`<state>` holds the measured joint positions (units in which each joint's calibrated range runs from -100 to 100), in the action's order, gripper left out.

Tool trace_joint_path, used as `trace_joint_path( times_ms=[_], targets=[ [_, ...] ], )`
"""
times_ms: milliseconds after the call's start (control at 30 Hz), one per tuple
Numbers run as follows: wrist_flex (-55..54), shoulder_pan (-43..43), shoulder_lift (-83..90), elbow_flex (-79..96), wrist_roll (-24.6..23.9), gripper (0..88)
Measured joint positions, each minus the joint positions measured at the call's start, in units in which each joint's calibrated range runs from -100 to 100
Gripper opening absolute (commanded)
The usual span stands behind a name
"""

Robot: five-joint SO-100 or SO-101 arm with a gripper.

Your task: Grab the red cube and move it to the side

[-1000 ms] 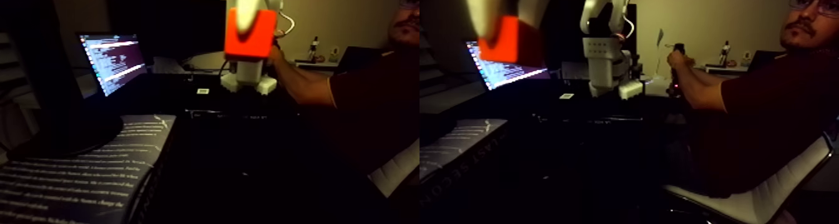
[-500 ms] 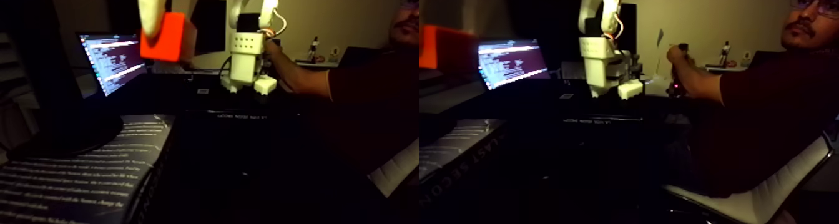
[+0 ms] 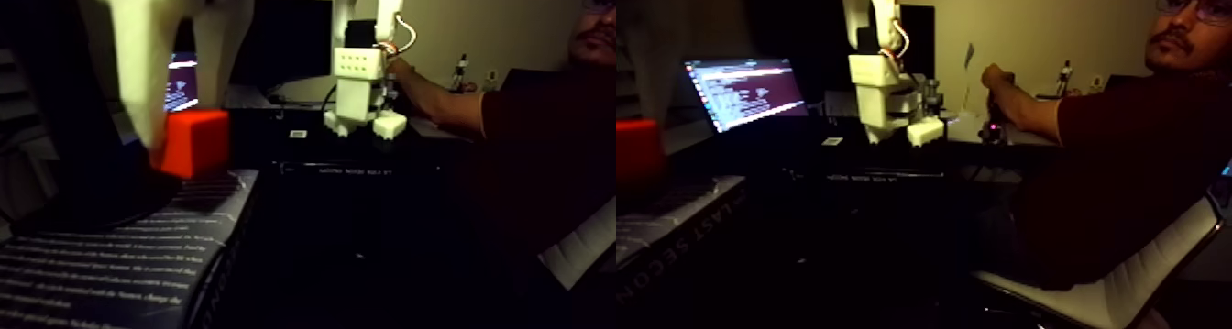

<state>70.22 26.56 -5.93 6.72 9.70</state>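
Observation:
The picture holds two nearly equal views side by side. The red cube (image 3: pixel 197 149) is a bright red-orange block low at the left of the left half, and it shows again at the left edge of the right half (image 3: pixel 635 151). My white gripper (image 3: pixel 183 131) looms large and close to the camera, coming down from the top left, shut on the cube with one finger (image 3: pixel 142 85) on its left face. The cube hangs just over the far end of a closed book (image 3: pixel 110 259); whether it touches the book I cannot tell.
The arm's white base (image 3: pixel 367 85) stands at the back of the dark table. A lit laptop screen (image 3: pixel 747 90) sits behind. A person in a dark red shirt sits at the right, a hand (image 3: pixel 995 81) on a handle. A white chair (image 3: pixel 1100 296) is at the lower right.
The gripper with the red cube has swung from high in the middle to the left and down, ending low above the book. The arm has turned with it.

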Motion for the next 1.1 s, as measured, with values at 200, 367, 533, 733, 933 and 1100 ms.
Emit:
trace_joint_path(
  times_ms=[200, 367, 533, 733, 933, 1100],
  targets=[
    [-2.1, 1.2, -4.0, 0.0, 0.8, 2.3],
    [-2.1, 1.5, -5.1, 0.0, 0.9, 2.3],
    [-2.1, 2.3, -5.5, 0.0, 1.1, 2.3],
    [-2.1, 2.5, -5.5, 0.0, 1.6, 2.3],
    [-2.1, 2.5, -5.5, 1.3, 2.5, 2.3],
    [-2.1, 2.5, -5.5, 1.6, 2.7, 2.3]
  ],
)
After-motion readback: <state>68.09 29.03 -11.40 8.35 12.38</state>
